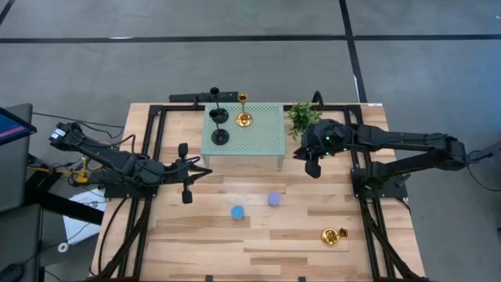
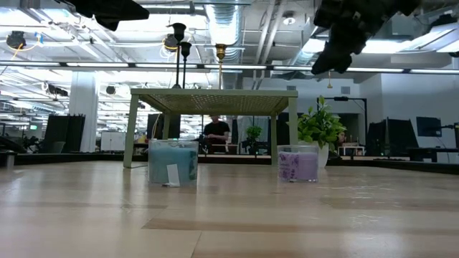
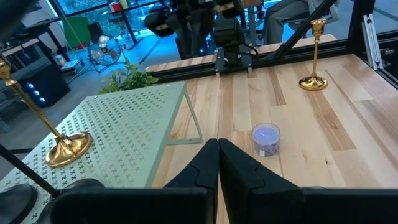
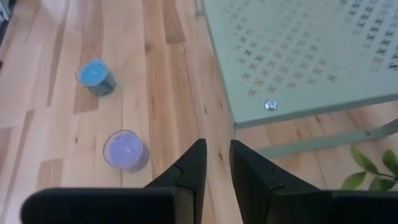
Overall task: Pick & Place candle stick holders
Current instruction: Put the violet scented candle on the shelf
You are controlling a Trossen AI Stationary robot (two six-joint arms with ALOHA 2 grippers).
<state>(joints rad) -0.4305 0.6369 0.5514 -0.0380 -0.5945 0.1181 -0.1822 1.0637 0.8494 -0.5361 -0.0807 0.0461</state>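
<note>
On the pale green perforated stand (image 1: pixel 258 133) at the back of the wooden table (image 1: pixel 266 243) I count three candle stick holders: two matte black ones (image 1: pixel 220 135) standing close together near its left edge, and a shiny gold one (image 1: pixel 244 119) just to their right, near the back edge. Each is a round base with a slim upright stem; from table height the three stems rise above the stand top side by side. The fourth holder, also gold (image 1: pixel 333 236), sits on the bare wood well apart, toward the front right corner of the table, upright as my left wrist camera shows it.

My right gripper (image 1: pixel 313 168) hangs in the air just off the stand's right edge, beside the small green potted plant (image 1: pixel 302 116); its fingers sit nearly together with only a narrow gap, holding nothing. My left gripper (image 1: pixel 186 171) hovers off the stand's front left corner, fingers pressed together and empty.

Between the stand and the front of the table are a blue jar candle (image 1: pixel 237 212) and a purple jar candle (image 1: pixel 274 199), near each other on the wood.
</note>
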